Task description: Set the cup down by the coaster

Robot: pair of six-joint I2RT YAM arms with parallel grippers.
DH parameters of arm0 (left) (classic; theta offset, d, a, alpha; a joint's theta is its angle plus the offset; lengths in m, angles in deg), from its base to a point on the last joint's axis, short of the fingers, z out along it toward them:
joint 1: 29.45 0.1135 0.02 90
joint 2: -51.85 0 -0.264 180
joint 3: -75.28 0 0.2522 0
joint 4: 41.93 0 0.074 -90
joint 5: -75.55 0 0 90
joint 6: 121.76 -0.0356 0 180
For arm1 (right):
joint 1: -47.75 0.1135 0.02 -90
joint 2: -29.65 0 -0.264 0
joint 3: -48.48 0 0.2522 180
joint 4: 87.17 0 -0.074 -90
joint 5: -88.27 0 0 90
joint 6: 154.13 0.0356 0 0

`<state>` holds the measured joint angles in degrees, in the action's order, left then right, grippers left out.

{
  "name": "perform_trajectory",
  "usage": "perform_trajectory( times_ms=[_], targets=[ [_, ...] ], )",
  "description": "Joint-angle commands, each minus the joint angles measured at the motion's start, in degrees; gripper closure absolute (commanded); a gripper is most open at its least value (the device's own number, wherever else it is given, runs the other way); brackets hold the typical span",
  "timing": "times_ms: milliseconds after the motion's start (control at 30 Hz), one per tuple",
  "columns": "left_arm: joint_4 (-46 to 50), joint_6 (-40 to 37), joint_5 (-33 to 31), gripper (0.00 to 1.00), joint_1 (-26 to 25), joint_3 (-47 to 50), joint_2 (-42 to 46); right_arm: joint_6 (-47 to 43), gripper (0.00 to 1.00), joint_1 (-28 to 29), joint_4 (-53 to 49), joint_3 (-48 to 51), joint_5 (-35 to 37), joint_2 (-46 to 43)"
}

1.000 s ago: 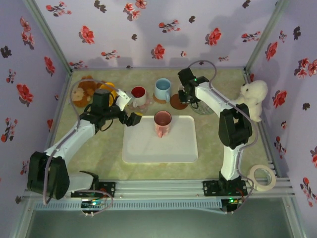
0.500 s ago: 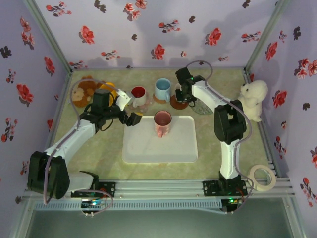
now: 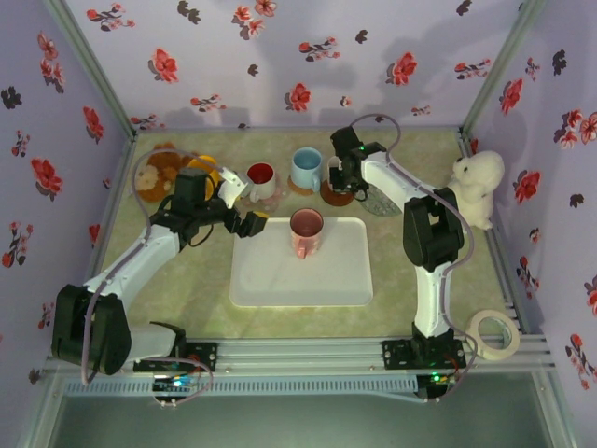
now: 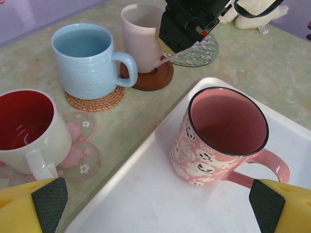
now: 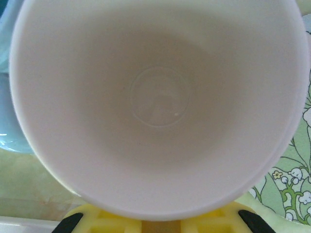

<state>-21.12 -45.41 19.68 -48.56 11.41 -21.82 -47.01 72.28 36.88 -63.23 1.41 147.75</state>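
Left wrist: tray (image 4: 146, 204) holds 1 mug (image 4: 218, 141).

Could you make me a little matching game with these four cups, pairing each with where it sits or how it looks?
Cups:
1 blue mug
2 pink mug
3 pale cup
4 handled white mug

Matches:
A on the white tray
B red inside
C on the woven coaster
D at the dark wooden coaster

Pairs: 1-C, 2-A, 3-D, 4-B
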Motion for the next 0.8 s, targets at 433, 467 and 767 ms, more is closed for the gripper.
perform_trajectory(
  times_ms=[433,467,767],
  targets=[
    [-1.0,0.4,1.1,0.01,0.5,0.9,0.2,1.1,1.0,1.5,0.2,2.4,2.0,-2.3],
    [-1.0,0.3,1.1,0.01,0.5,0.9,0.3,1.2,1.0,1.5,0.3,2.6,2.0,-2.4],
    [-0.9,0.3,1.1,0.0,0.5,1.0,0.5,2.5,0.96,1.6,1.3,5.0,2.3,-3.9]
  ],
)
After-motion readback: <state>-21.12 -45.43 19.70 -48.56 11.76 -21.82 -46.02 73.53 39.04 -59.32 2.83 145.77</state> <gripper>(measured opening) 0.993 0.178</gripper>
